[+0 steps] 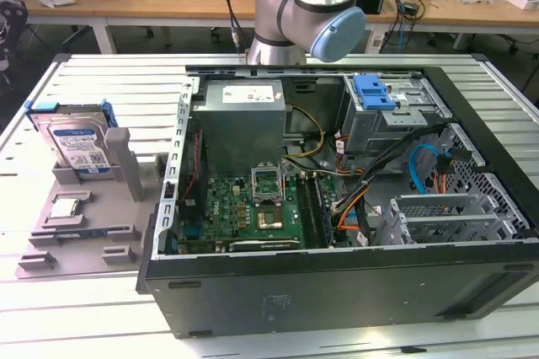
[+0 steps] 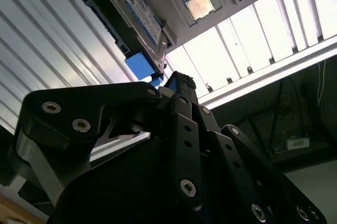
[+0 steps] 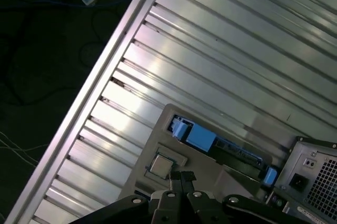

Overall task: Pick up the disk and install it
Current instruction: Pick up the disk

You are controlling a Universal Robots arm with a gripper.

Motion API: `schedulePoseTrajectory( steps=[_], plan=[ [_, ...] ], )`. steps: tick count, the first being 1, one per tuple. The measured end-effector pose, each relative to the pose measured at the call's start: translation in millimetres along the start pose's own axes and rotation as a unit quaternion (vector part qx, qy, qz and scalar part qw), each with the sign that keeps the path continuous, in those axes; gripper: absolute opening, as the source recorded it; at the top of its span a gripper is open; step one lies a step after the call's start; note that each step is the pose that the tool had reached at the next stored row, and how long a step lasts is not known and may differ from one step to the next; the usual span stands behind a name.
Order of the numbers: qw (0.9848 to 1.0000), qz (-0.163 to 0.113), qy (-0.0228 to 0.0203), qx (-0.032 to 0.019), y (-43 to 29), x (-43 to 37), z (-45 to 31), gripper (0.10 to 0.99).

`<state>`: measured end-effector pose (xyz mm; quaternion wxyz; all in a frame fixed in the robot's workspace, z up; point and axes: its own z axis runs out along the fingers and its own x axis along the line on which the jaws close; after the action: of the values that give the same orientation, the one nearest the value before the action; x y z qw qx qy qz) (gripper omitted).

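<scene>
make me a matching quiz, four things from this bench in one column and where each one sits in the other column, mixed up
Things
1. disk
2. square chip
3. blue bracket
4. green motherboard

Places
A. on the drive cage inside the computer case
B. lying flat on the grey holder
C. flat on the bottom of the open computer case
D. standing on edge in the grey holder

Pairs: 1-D, 2-B, 3-A, 4-C

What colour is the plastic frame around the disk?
Blue. The disk shows its frame best in the second wrist view.
</scene>
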<state>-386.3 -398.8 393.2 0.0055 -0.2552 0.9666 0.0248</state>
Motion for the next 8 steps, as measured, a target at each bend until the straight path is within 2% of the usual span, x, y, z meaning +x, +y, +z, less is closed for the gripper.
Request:
schedulePoseTrajectory(
  steps=[8],
  plan=[
    [0.9992, -0.039, 0.0018, -0.0009, 0.0, 0.0, 0.0, 0.106]
  ],
)
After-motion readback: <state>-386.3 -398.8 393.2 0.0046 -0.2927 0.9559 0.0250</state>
